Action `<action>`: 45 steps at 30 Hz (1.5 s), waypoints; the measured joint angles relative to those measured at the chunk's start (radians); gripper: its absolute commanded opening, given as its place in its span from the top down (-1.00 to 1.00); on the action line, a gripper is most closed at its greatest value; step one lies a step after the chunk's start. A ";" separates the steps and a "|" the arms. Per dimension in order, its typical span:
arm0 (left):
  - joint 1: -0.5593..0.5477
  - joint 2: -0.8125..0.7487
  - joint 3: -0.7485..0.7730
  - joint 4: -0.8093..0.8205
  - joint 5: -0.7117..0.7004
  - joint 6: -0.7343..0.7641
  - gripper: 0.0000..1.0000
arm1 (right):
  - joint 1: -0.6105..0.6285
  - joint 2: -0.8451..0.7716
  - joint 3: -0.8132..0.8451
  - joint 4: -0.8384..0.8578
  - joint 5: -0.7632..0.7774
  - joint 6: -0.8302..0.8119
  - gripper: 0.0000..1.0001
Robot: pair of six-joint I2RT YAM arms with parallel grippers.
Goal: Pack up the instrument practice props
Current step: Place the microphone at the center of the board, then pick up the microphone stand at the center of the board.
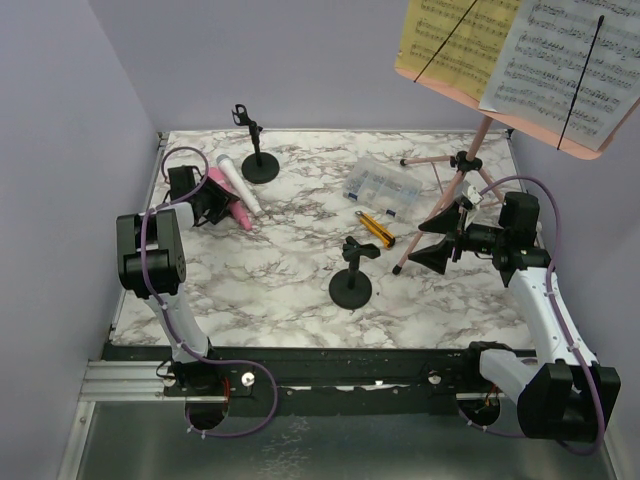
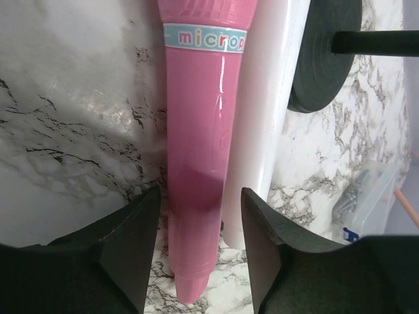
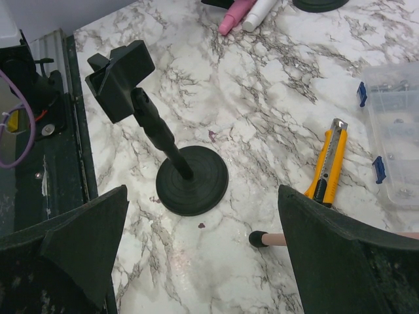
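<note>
The pink microphone [image 1: 228, 200] [image 2: 200, 131] lies on the marble table beside the white microphone [image 1: 238, 183] [image 2: 268, 98]. My left gripper [image 1: 214, 206] [image 2: 200, 196] is open, its fingers straddling the pink one's tail end with small gaps either side. One black mic holder [image 1: 260, 165] [image 2: 324, 55] stands behind them, another [image 1: 351, 288] [image 3: 193, 180] at centre. My right gripper [image 1: 432, 240] [image 3: 203, 190] hangs wide open and empty above the table by the central holder. The pink tripod music rack [image 1: 460, 165] carries yellow pages [image 1: 450, 40] and white pages [image 1: 565, 65].
A clear compartment box [image 1: 385, 187] [image 3: 396, 131] and a yellow-and-black utility knife [image 1: 377, 229] [image 3: 329, 163] lie between the holders and the rack. One rack leg's black foot [image 3: 258, 239] rests just inside my right finger. Purple walls close in the table.
</note>
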 measured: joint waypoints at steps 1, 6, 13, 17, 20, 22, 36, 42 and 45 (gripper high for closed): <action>0.002 0.000 0.002 0.000 0.002 -0.002 -0.22 | 0.000 0.000 0.000 0.000 0.000 0.000 -1.00; 0.007 0.000 0.007 0.009 0.014 -0.014 -0.27 | 0.000 0.000 0.000 0.000 0.000 0.000 -0.99; 0.008 -0.034 -0.012 0.005 0.013 -0.013 -0.28 | 0.000 0.000 -0.005 0.000 0.001 0.000 -0.99; 0.008 -0.090 -0.037 0.004 0.011 -0.007 -0.28 | 0.000 0.000 -0.005 0.000 0.001 0.000 -0.99; 0.009 -0.146 -0.058 0.006 0.013 -0.003 -0.28 | 0.000 0.000 -0.006 0.000 0.001 -0.002 -1.00; 0.010 -0.179 -0.069 0.008 0.016 0.001 -0.28 | 0.000 -0.001 -0.006 0.000 0.001 -0.004 -1.00; 0.003 -0.428 -0.238 0.123 0.202 0.021 -0.30 | 0.000 -0.003 -0.010 0.000 0.002 -0.007 -1.00; -0.049 -0.536 -0.313 0.230 0.313 0.026 -0.38 | 0.000 -0.003 -0.010 0.000 0.004 -0.007 -1.00; -0.143 -0.594 -0.356 0.284 0.338 0.069 -0.40 | 0.000 -0.003 -0.010 0.000 0.009 -0.007 -0.99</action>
